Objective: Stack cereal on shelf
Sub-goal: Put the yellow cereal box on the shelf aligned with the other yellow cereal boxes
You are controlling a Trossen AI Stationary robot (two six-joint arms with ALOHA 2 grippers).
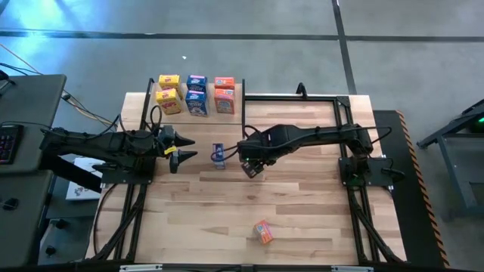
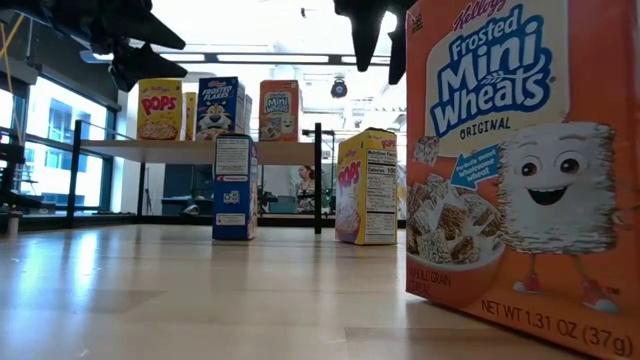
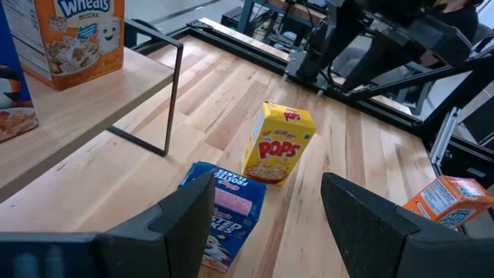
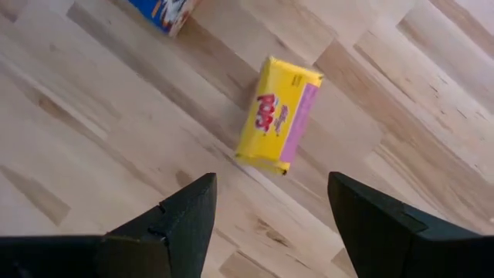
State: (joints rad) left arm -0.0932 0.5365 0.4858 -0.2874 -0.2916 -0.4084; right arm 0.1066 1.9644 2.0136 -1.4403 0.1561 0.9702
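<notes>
Six cereal boxes (image 1: 195, 94) already on shelf (image 1: 239, 89); three left on tabletop (image 1: 302, 211). Right end effector (image 4: 270, 224) released above yellow box (image 4: 279, 115), probably next pick: descend, clench. Left end effector (image 1: 181, 149) released, waiting beside blue box (image 1: 218, 156).

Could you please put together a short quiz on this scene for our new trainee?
1. True or false: the right end effector is holding something.
2. How many cereal boxes stand on the shelf? A) four B) six C) nine
3. What colour is the box below that end effector in the right wrist view?

Key: 1 false, its fingers are open and empty; 2 B; 3 yellow.
</notes>
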